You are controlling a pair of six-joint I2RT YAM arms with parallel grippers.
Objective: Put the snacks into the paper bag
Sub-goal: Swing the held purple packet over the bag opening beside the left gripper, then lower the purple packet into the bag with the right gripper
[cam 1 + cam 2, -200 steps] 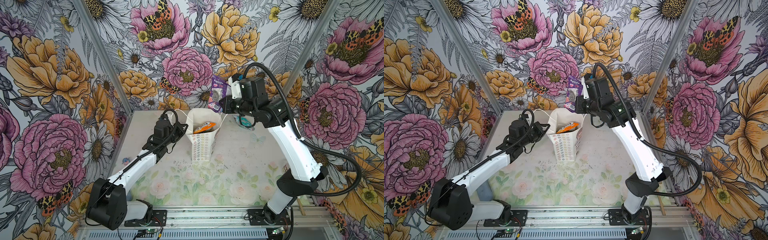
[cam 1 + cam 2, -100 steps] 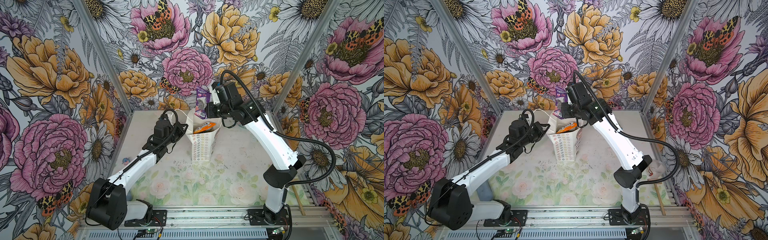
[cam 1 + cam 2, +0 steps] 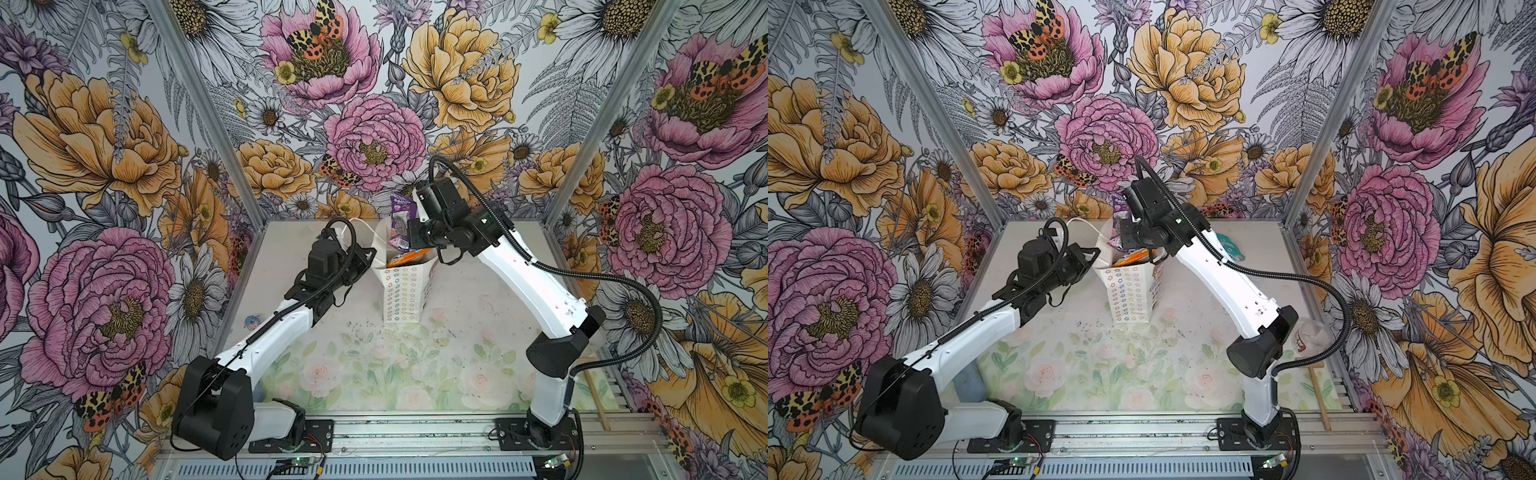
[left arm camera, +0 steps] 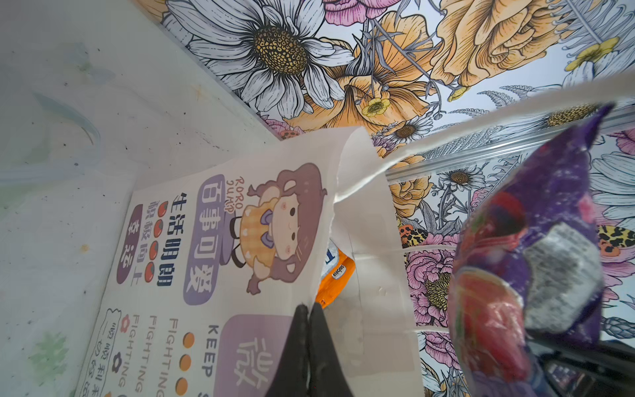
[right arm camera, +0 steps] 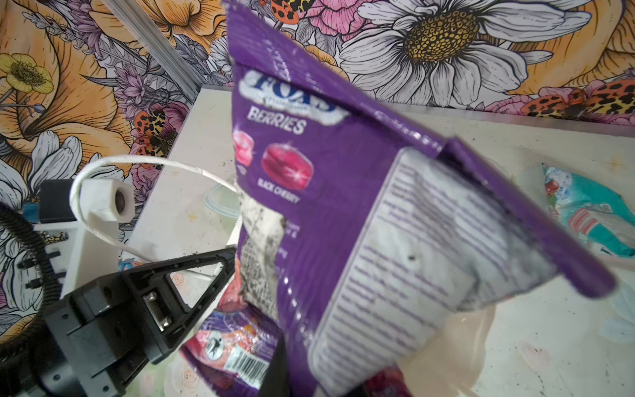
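Note:
The white paper bag point(image 3: 401, 291) point(image 3: 1131, 295) stands upright near the back middle of the table. My left gripper point(image 3: 372, 253) point(image 4: 309, 309) is shut on its left rim and holds the mouth open. My right gripper point(image 3: 409, 239) point(image 5: 309, 371) is shut on the lower end of a purple snack packet point(image 3: 401, 218) point(image 3: 1119, 218) point(image 5: 343, 206), which hangs upright just over the bag's mouth. An orange snack point(image 3: 405, 258) point(image 4: 335, 278) lies inside the bag. A teal snack point(image 3: 1231, 247) point(image 5: 584, 213) lies on the table behind the right arm.
A clear plastic cup point(image 3: 1312, 336) stands at the table's right edge, with a wooden stick point(image 3: 1318, 395) in front of it. A small blue thing point(image 3: 251, 321) lies at the left edge. The back wall is close behind the bag.
My right arm has swung left and down from the back right, carrying the purple packet to the bag's mouth. The left arm and the bag have stayed put.

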